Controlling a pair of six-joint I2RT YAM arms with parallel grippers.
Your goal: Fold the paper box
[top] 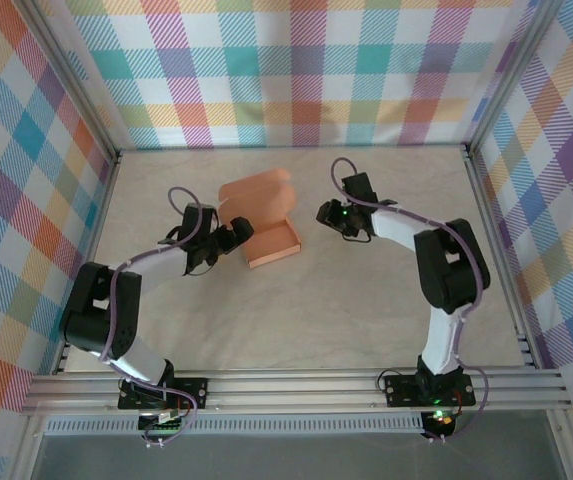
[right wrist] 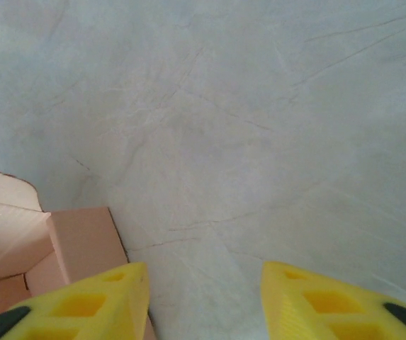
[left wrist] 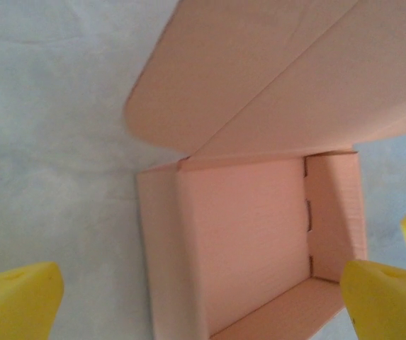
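Pale grey matte tabletop [top: 366, 310], closed in by plaid-print fabric walls [top: 296, 70] on three sides and silver aluminium frame rails [top: 296, 385] at the near edge. Plenty of bare surface near, far and right of centre. Less margin toward the left wall, with the left arm's elbow close to it.

Salmon-orange thin-card paper box [top: 266, 225] mid-table, slightly left of centre, between the two arms. Judged roughly two-thirds done:
- Shallow rectangular tray formed, four walls upright, small slits along one inner wall seam in the left wrist view.
- Lid panel open, hinged on the far wall and leaning away, rounded tuck flap at its free end not yet folded.
- Probably left to do: swing lid down over tray, crease tuck flap, push it inside the near wall.

Black-and-yellow left gripper [top: 238, 237] just beside the box's left side, spread fully wide, holding nothing. Yellow fingertips [left wrist: 18, 301] flanking the tray in its own camera, no contact visible.

Right gripper [top: 328, 215] near the box's right side, apart from it, part-way spread over bare table, nothing between the pads [right wrist: 103, 304]. Box corner at lower left of its view.

Open air above and behind the lid, so room for a push from the far side. Thin card, likely to skid or buckle unless tray pinned.
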